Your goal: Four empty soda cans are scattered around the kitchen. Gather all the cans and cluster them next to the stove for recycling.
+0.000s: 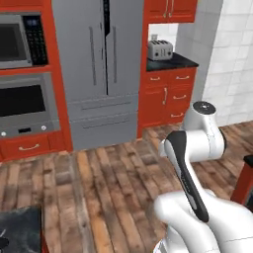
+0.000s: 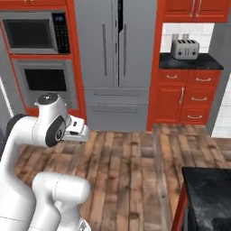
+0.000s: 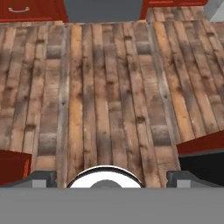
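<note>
Facing the red-cabinet end of the kitchen, we hold our arm (image 1: 197, 148) folded up over the base, elbow bent and the wrist tucked low in front of us. Our gripper (image 3: 111, 175) looks down at the wooden floor (image 3: 109, 87); its two finger tips (image 3: 41, 178) sit far apart at the bottom corners of the hand view, so we read the jaws as spread wide with nothing between them. Ahead of the tool, across the bare planks, stands the grey refrigerator (image 1: 96, 59), with the microwave (image 1: 20, 39) and wall oven (image 1: 24, 104) to its left and a toaster (image 1: 159, 49) on the black counter (image 1: 175, 63) to its right. Just beside the tool, corners of black marbled countertop (image 2: 210, 194) flank us. From here we cannot tell where the soda cans and the stove are.
</note>
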Motion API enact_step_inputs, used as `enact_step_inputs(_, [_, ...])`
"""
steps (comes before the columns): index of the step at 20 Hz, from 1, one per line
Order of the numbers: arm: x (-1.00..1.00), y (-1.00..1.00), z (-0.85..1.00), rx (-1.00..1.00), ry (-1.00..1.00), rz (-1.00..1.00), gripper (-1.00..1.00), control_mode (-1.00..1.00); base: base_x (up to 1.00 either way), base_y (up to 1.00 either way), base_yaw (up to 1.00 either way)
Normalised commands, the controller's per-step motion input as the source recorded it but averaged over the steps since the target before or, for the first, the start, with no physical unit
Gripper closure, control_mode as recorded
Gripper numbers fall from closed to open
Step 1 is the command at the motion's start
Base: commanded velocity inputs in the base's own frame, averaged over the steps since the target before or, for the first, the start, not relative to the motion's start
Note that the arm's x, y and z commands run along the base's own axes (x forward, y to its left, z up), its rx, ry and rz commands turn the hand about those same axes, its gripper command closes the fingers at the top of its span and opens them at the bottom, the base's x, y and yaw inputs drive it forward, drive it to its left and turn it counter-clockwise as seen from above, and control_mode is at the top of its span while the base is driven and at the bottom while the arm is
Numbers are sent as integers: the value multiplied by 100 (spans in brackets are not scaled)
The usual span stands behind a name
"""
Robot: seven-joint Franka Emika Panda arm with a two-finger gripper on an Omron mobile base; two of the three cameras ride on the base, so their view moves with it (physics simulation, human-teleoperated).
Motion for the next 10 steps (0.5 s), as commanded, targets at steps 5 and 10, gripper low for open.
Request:
enact_step_inputs(5, [0, 0, 0, 0, 0, 0, -100, 100, 100, 48, -47])
enact_step_inputs(10, [0, 0, 0, 0, 0, 0, -100, 100, 100, 38, -46])
